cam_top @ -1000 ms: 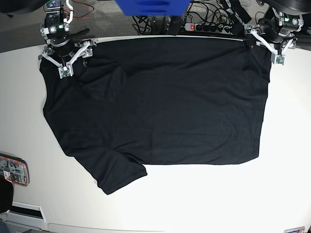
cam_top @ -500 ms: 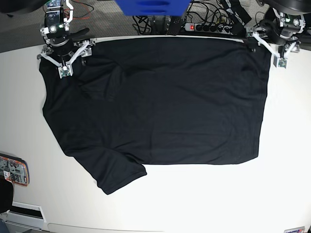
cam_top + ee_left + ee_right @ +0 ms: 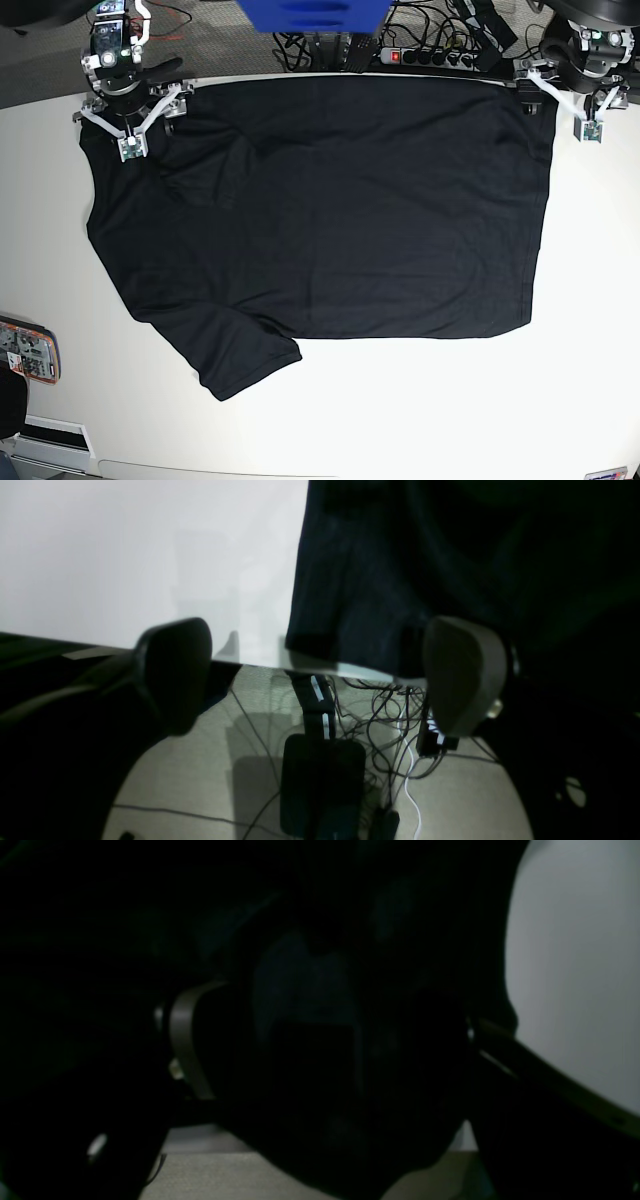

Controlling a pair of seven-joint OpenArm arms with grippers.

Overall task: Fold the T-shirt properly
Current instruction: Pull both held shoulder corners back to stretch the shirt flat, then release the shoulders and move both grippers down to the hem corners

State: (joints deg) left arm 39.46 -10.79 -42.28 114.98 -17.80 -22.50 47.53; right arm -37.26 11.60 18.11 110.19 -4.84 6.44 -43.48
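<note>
From here, the large black cloth T-shirt (image 3: 380,220) lies mostly spread, one sleeve jutting toward the white desk's (image 3: 420,420) near edge. Folding seems barely begun. Open room lies nearside; at the far edge, both black-and-silver metal jaws stand wide, gripping nothing.

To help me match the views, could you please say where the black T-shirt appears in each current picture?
Base: the T-shirt spans the middle.
Left wrist: top centre to right.
Right wrist: most of the picture, except mainly the right and bottom edges.
Shared landmark: the white tabletop.
</note>
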